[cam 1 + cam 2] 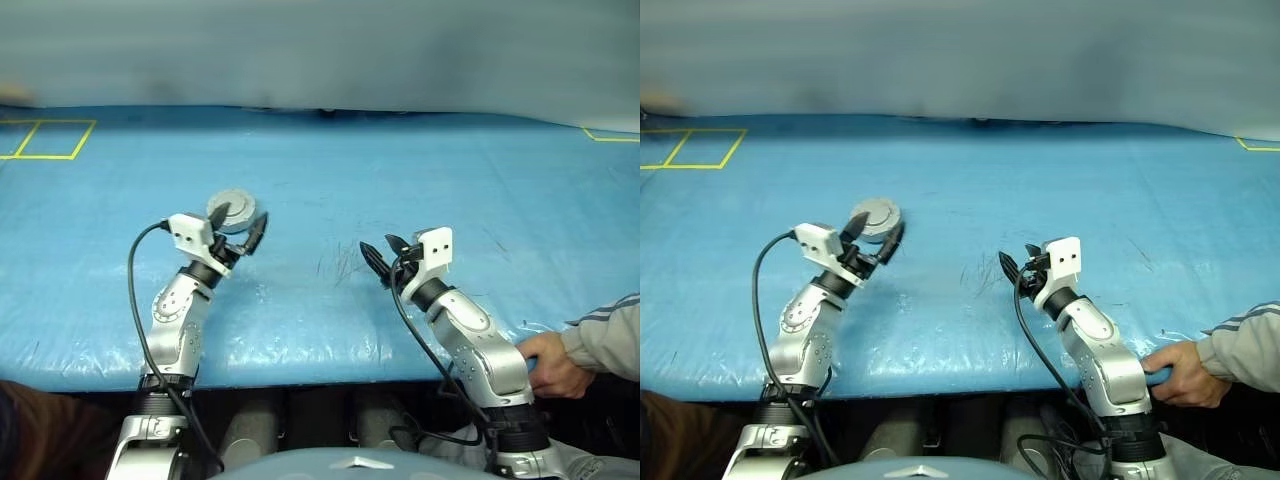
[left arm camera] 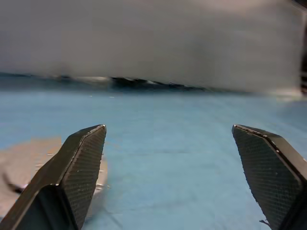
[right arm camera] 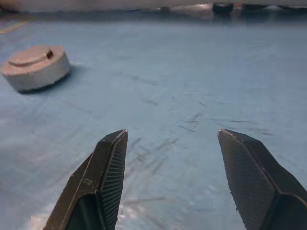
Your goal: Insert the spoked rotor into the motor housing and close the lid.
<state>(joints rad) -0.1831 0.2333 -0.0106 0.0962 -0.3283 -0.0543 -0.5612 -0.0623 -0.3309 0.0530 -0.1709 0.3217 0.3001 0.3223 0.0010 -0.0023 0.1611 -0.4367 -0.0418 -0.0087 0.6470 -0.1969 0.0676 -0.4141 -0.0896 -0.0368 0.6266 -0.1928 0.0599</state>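
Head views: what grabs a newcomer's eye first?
A lone round grey assembly with its lid on sits on the blue table cover, just past the left tool, whose fingers stand open with nothing between them. The right tool, also open and empty, hangs over bare scuffed cover. At the table's near right edge a person's hand grips the cover beside the right arm.

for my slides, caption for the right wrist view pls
Open right gripper hovering over the blue table cover, with the closed round grey motor assembly resting beyond it.
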